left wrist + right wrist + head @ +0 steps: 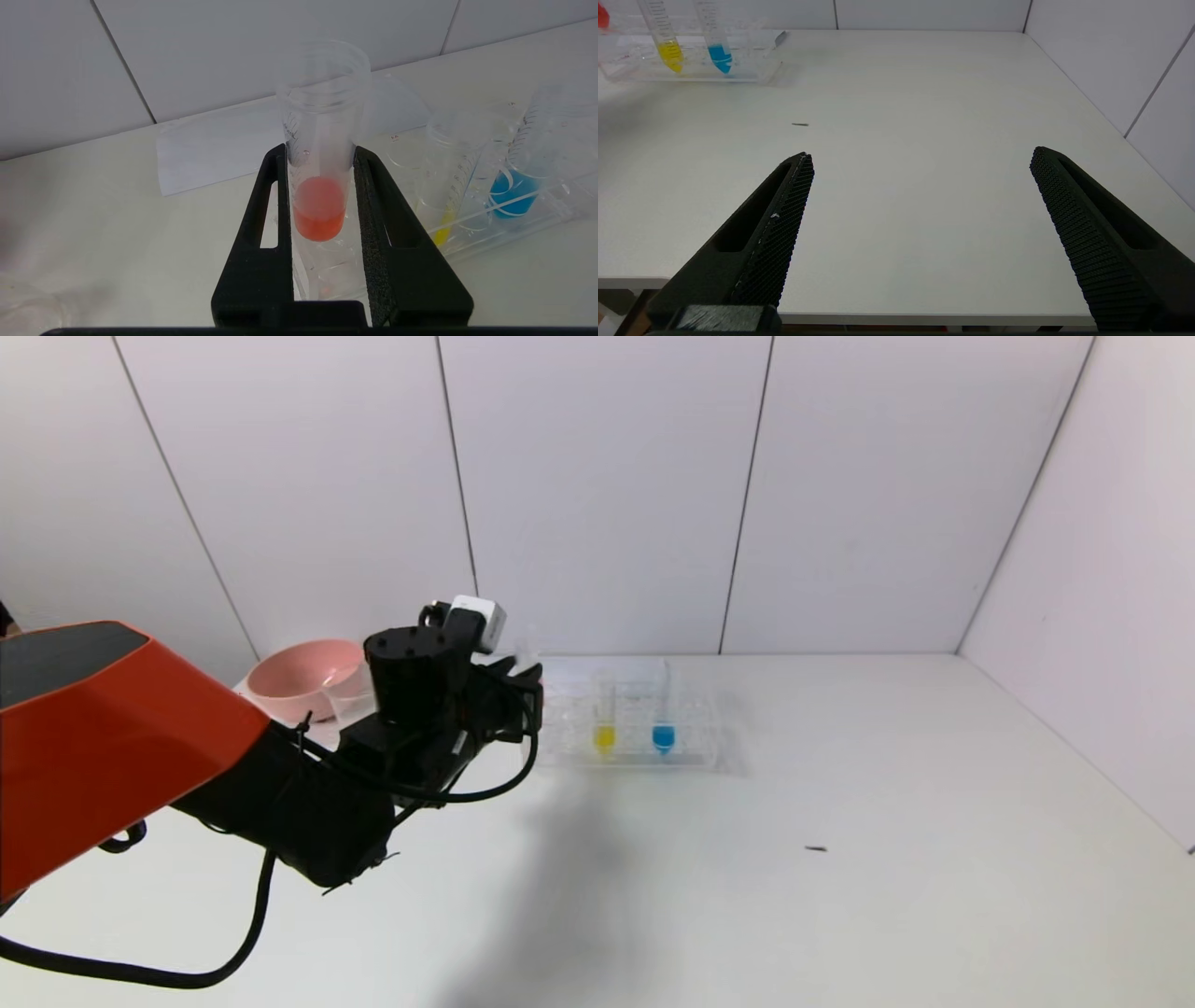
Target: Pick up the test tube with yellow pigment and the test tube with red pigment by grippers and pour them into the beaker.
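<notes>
So the left gripper is clamped on the upright test tube with red pigment just left of the rack, and the beaker sits further left beside the pink bowl.

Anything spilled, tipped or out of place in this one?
No spill shows. One oddity: a small dark speck lies on the bare table, right of the rack. The left tool is shut on the red tube, upright.

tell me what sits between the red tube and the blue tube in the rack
The yellow test tube stands between the red test tube, held in the left gripper, and the blue tube; the left wrist view shows it.
</notes>
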{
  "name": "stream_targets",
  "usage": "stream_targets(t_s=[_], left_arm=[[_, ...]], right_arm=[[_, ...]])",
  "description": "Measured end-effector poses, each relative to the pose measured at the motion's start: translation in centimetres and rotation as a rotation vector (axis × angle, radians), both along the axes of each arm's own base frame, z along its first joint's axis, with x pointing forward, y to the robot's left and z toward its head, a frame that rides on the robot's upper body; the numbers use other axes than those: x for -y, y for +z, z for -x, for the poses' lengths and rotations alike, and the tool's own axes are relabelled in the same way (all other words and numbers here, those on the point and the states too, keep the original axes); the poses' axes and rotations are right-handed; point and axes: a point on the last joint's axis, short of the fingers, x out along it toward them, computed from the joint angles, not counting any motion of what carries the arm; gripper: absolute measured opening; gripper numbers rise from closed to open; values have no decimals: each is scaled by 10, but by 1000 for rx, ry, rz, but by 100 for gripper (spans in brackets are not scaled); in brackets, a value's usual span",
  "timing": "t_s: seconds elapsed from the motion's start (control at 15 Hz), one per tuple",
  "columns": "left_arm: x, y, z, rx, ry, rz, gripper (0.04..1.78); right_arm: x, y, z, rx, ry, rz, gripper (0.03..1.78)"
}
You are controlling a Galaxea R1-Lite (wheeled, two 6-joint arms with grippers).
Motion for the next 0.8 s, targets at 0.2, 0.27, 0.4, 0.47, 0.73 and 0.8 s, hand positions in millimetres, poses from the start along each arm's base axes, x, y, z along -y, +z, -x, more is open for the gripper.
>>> stream_targets(t_s=[0.2,0.27,0.4,0.47,0.73,0.8], left_arm=[[-2,10,4,26,-3,1,44],[-2,13,5,30,-4,3,44],[-5,20,9,29,-6,2,44],[-6,24,11,31,-6,3,44],[-14,41,19,45,2,-4,44],[-16,46,21,54,6,-13,44]], right_arm=[[0,0,0,0,0,0,170],[0,0,0,0,0,0,170],[0,0,0,0,0,0,170],[0,0,0,0,0,0,170],[0,0,0,0,0,0,170],[0,0,0,0,0,0,170]])
